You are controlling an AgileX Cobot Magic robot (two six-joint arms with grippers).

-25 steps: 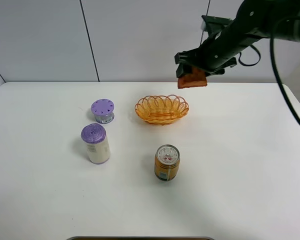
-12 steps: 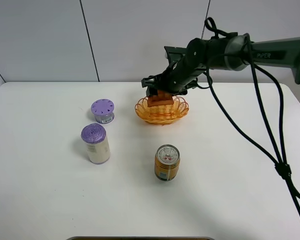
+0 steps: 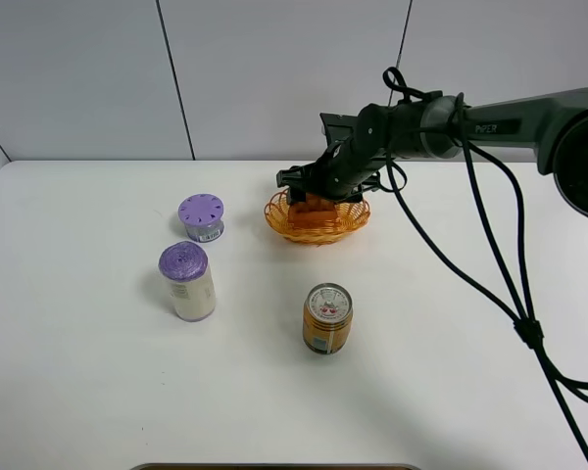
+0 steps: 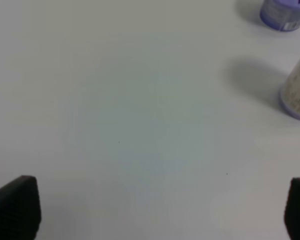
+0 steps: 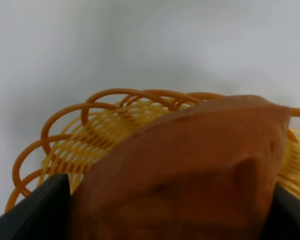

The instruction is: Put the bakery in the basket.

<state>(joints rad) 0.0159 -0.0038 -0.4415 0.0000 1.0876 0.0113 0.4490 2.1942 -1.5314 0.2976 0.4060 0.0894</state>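
Observation:
The orange-brown bakery is held low inside the yellow-orange wicker basket at the back middle of the table. My right gripper reaches in from the right and is shut on it. In the right wrist view the bakery fills the space between the dark fingers, with the basket's looped rim just beyond it. I cannot tell whether the bakery touches the basket floor. My left gripper is open and empty over bare table, and it is out of the exterior high view.
An orange drink can stands in front of the basket. A white jar with a purple lid and a small purple-lidded container stand to the left; both also show in the left wrist view.
My right gripper carried the bakery from high at the back right down and left into the basket, sinking lower in the last half second. The other objects have not moved.

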